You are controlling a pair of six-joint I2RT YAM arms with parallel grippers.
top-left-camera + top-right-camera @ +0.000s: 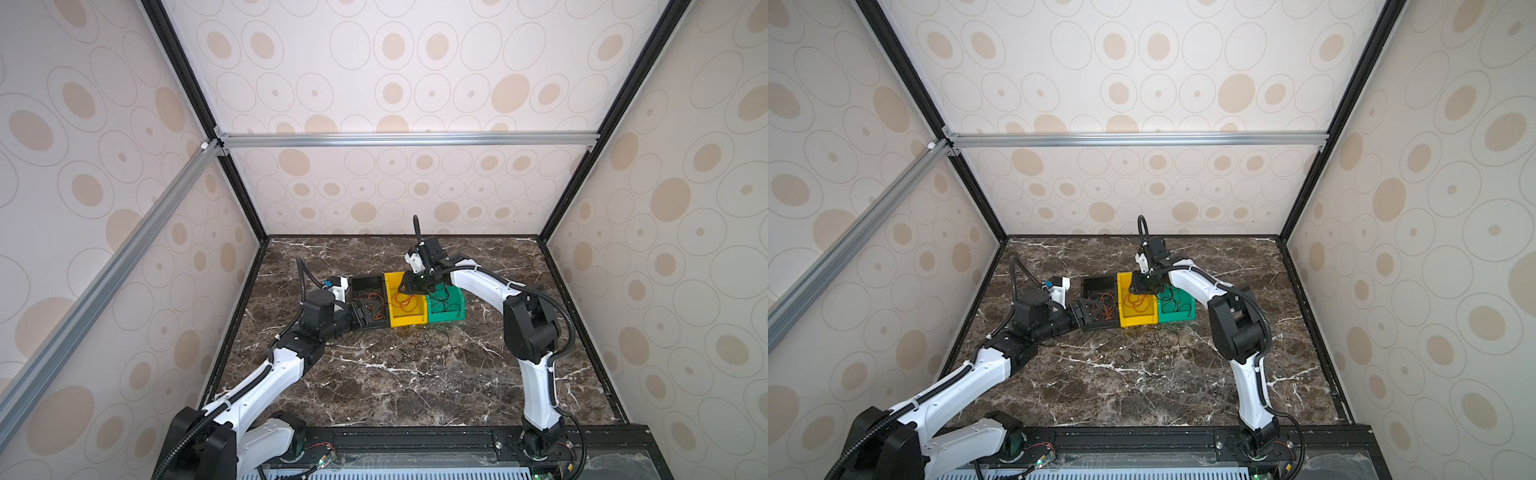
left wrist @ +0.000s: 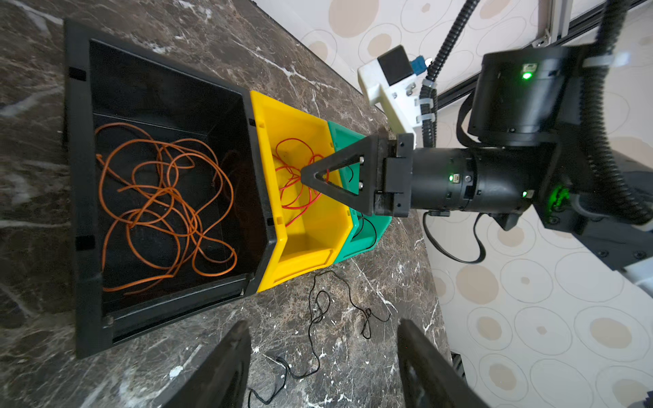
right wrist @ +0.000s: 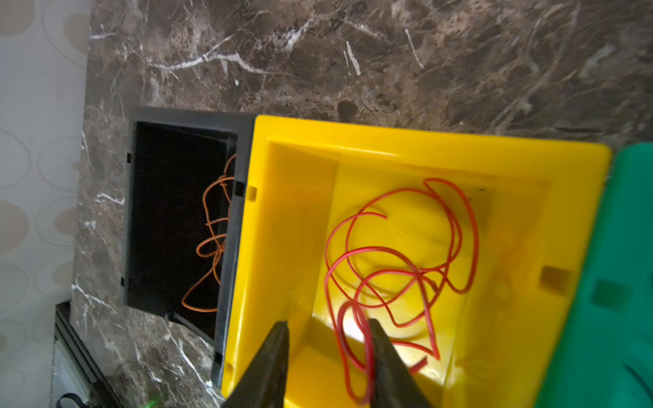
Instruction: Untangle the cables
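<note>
Fingers [image 3: 272, 360] on the right gripper [image 3: 328, 323] are hanging apart, clamping nothing — red cable [image 3: 371, 249] is lying looped in the yellow bin [image 3: 424, 136] (looking light and floppy), begging for a single-strand pinch near an end.

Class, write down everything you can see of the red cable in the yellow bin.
The red cable is a thin, glossy, flexible wire that looks plastic-coated, far thinner than a gripper finger. It lies loose in overlapping loops on the floor of the yellow bin, with a cut end showing. One loop passes between the fingers of the open right gripper, close along one finger; whether they touch is unclear.
</note>
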